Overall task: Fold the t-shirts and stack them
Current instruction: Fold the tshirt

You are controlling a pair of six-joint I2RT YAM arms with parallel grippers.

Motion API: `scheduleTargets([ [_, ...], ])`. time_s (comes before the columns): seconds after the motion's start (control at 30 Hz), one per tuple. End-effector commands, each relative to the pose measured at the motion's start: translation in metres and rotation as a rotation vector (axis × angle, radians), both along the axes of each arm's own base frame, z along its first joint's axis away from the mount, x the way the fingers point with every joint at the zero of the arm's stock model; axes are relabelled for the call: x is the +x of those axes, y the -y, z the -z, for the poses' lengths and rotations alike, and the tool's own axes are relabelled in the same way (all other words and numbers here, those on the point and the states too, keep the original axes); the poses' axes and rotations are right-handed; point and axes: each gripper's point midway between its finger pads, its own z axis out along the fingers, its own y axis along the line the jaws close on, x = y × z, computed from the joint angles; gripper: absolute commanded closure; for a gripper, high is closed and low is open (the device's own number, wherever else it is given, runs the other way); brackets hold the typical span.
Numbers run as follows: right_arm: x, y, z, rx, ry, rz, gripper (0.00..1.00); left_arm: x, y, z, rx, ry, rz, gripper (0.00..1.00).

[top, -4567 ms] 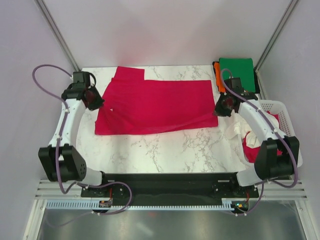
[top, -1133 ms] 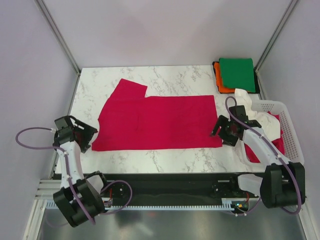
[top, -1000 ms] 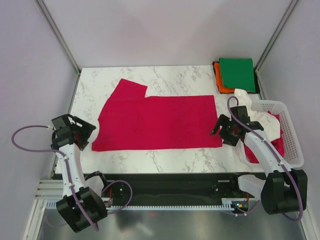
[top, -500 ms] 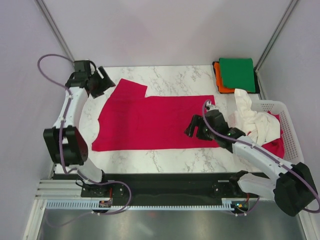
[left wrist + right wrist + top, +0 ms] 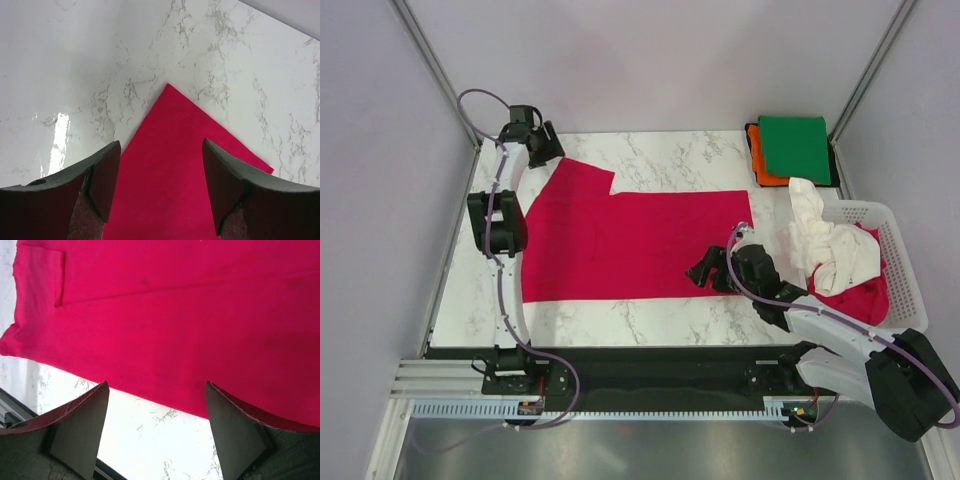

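Observation:
A large crimson-red t-shirt (image 5: 640, 240) lies spread flat across the marble table (image 5: 650, 320). My left gripper (image 5: 542, 146) hovers open over its far left corner. In the left wrist view that red corner (image 5: 175, 165) points up between the fingers of the left gripper (image 5: 161, 146), untouched. My right gripper (image 5: 706, 271) is open above the shirt's near hem. The right wrist view shows the red cloth (image 5: 175, 315) and its hem between the fingers of the right gripper (image 5: 156, 390). A folded green t-shirt (image 5: 793, 147) rests on an orange one (image 5: 757, 162) at the back right. A white t-shirt (image 5: 825, 245) hangs crumpled over the basket's edge.
The white slotted basket (image 5: 903, 250) stands at the right edge and holds another red shirt (image 5: 868, 296). Slanted metal frame posts (image 5: 435, 65) rise at both back corners. A black base rail (image 5: 650, 360) runs along the near edge.
My left arm has swung from the near left side up to the shirt's far left corner. The right gripper has moved left from the shirt's near right corner along the hem.

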Motion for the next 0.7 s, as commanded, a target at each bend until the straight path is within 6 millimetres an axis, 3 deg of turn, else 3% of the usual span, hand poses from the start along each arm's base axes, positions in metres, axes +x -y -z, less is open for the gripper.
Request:
scheduleTargets([
  [0.0, 0.008, -0.011, -0.016, 0.078, 0.068, -0.028, 0.16, 0.025, 0.001, -0.025, 0.033, 0.114, 0.031, 0.27],
  [0.2, 0.013, -0.008, -0.009, 0.12, 0.03, -0.021, 0.15, 0.023, 0.023, 0.023, -0.011, 0.053, 0.043, 0.28],
  [0.37, 0.014, -0.006, -0.006, 0.13, 0.019, -0.023, 0.15, 0.031, 0.025, 0.035, -0.054, 0.061, 0.011, 0.3],
  [0.4, 0.014, -0.006, -0.005, 0.13, 0.013, -0.025, 0.15, 0.029, 0.045, 0.04, -0.057, 0.054, 0.038, 0.32],
  [0.57, 0.015, -0.007, -0.004, 0.134, 0.006, -0.03, 0.15, 0.029, 0.046, 0.044, -0.062, 0.042, 0.015, 0.34],
  [0.67, 0.016, -0.008, -0.003, 0.134, 0.0, -0.03, 0.15, 0.029, 0.049, 0.046, -0.071, 0.04, 0.025, 0.48],
])
